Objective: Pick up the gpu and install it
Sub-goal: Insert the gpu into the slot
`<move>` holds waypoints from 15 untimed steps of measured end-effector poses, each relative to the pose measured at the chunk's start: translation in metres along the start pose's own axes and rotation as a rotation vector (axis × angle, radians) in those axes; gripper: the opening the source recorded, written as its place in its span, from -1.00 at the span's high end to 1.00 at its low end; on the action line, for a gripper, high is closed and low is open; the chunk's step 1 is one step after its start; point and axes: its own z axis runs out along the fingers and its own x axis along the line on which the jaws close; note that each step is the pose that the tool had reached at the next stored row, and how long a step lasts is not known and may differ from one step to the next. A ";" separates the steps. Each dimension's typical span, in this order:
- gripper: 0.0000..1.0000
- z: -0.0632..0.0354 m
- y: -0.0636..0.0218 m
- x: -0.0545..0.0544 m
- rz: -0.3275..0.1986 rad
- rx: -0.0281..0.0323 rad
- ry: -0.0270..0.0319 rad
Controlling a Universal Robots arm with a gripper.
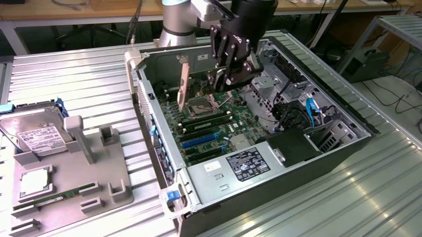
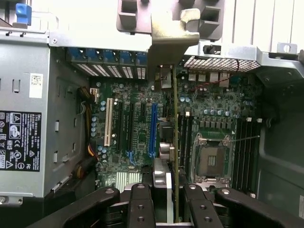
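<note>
- Over the open computer case, the gripper hangs with its fingers closed narrowly on the gpu. They pinch the thin board from both faces so that it hangs on edge.
- The case lies on its side with the panel off, so the motherboard faces up and an arm can reach the slots from above.
- Held on edge, the card turns its connector side down toward that board, which is how a slot takes a card (laid flat, it could not enter at all).
- Its metal bracket points at the case's rear wall, where the row of slot openings sits. That end has to meet the wall, so the orientation looks deliberate.
- In the wrist view the card runs parallel with the slots, between the blue slot and the CPU socket. I cannot tell exactly which slot lies under it.
- By my reading the gpu is lifted clear of the board and not yet seated.
- At the exterior view's left, well apart from the case, a grey fixture keeps the hard drive and the memory stick each in its own holder, playing no part in this grip.
</note>
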 end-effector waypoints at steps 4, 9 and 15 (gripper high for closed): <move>0.42 0.0055 0.0001 0.000 0.004 0.0017 -0.0001; 0.42 0.0144 -0.0004 0.000 0.047 0.0033 -0.0023; 0.42 0.0260 -0.0008 0.002 0.061 0.0038 -0.0029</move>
